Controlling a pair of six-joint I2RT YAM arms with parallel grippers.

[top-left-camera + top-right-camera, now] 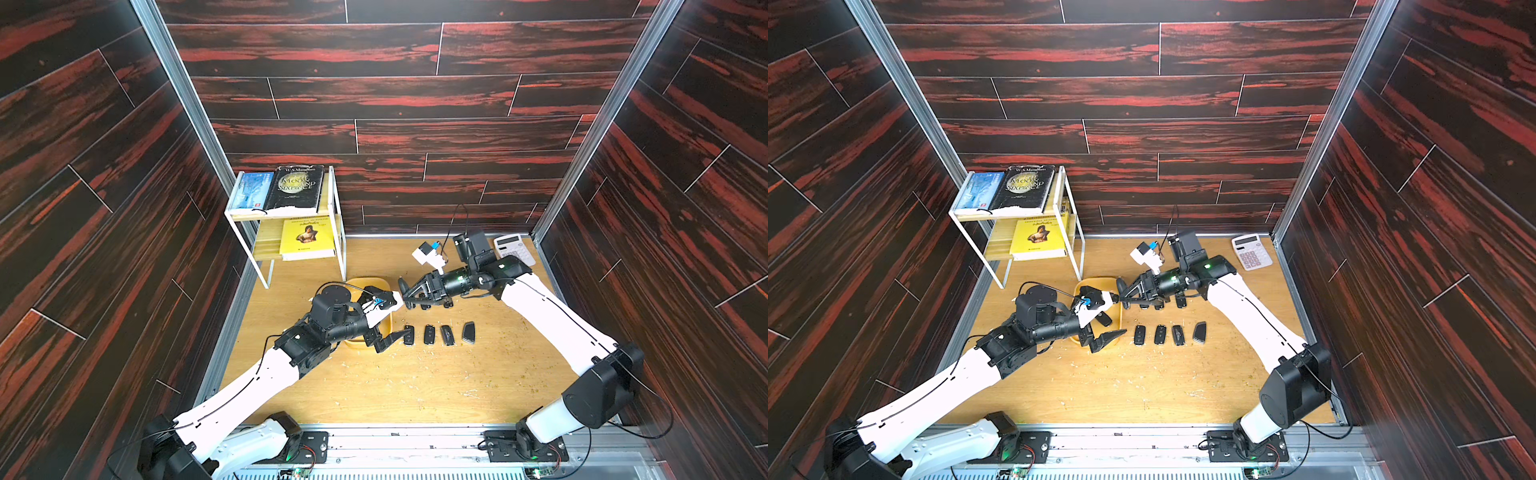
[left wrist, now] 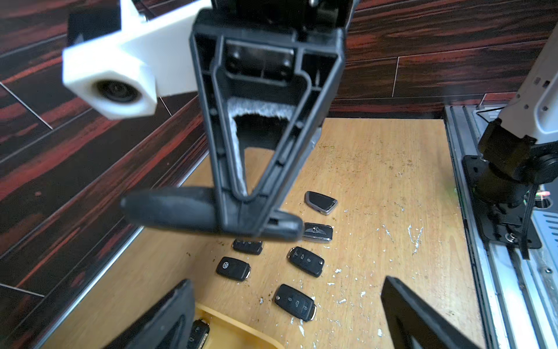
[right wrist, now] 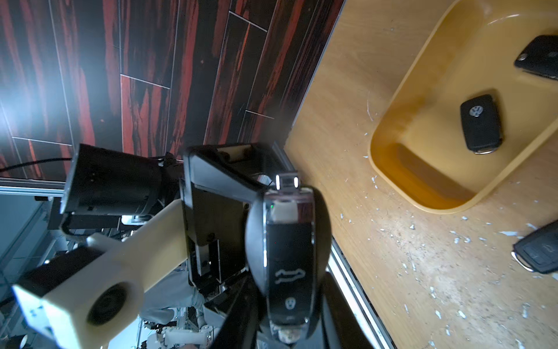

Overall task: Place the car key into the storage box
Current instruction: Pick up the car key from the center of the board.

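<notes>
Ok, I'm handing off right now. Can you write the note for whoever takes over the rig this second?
Right end effector: shut on a black car key with chrome trim, raised just beside the shallow yellow plastic storage box, not yet over it.
Left end effector: open and empty, by the box's near corner.
Done: at least two black key fobs lie in the box.
Left: drop the held key in. A row of four black fobs, plus more under the right arm, lie on the wooden table.
</notes>
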